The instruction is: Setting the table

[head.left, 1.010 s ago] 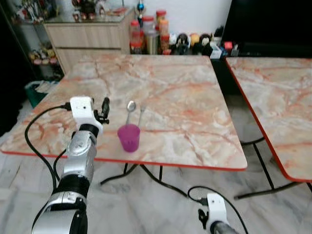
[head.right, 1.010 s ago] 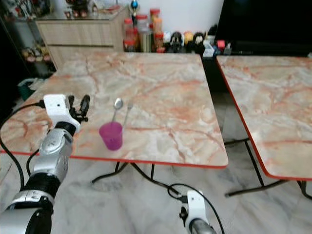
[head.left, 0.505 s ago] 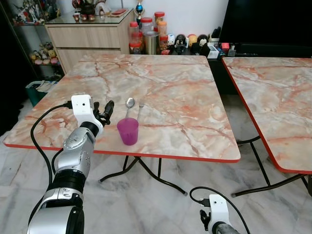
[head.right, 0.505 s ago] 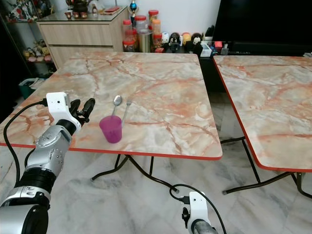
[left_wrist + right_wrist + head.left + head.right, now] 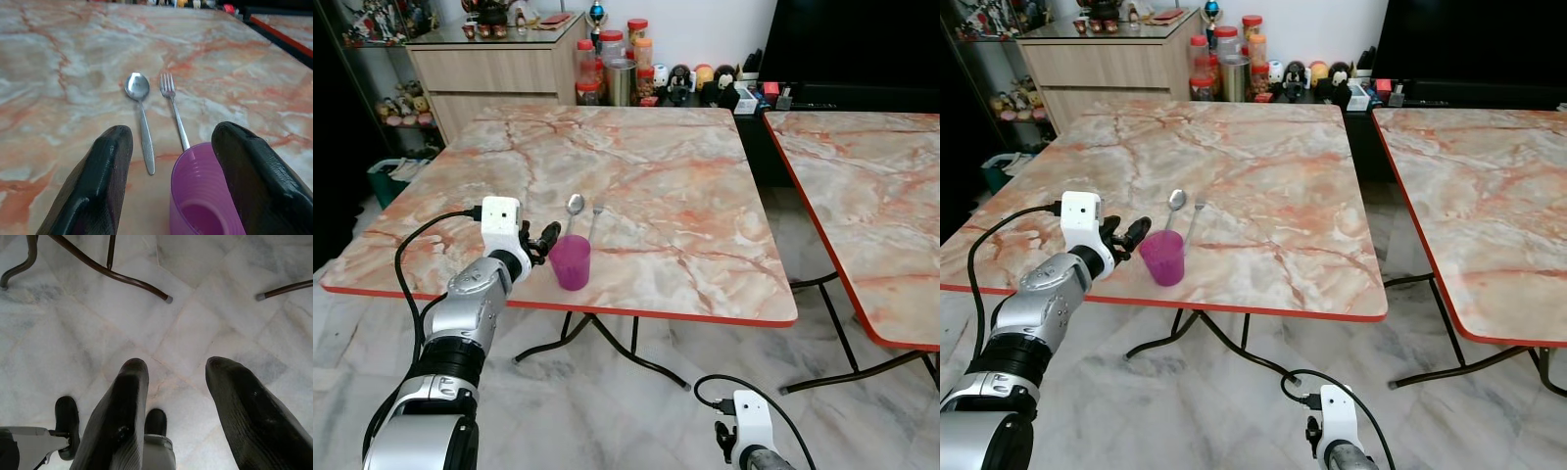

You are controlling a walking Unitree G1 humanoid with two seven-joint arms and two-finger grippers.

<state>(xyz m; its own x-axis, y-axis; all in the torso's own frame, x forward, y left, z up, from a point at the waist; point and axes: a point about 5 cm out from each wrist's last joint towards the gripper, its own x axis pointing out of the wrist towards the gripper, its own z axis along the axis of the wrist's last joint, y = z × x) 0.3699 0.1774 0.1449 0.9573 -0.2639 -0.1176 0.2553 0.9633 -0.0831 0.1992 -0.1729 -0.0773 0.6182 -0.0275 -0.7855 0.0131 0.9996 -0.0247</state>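
Left gripper (image 5: 548,238) fingers spread, at 9 o'clock of purple cup (image 5: 571,261), cup just entering the gap, not gripped; cup upright near front edge of marble table (image 5: 705,196); spoon (image 5: 574,211) and fork (image 5: 596,219) lying side by side at cup's 12 o'clock; right gripper (image 5: 171,396) spread, hanging idle over floor

The left hand (image 5: 168,161) is spread wide with the purple cup (image 5: 205,196) just ahead, near one finger. Beyond the cup, the spoon (image 5: 139,110) and fork (image 5: 173,107) lie side by side. Bare worktop (image 5: 685,186) stretches behind them to the jars (image 5: 612,64).
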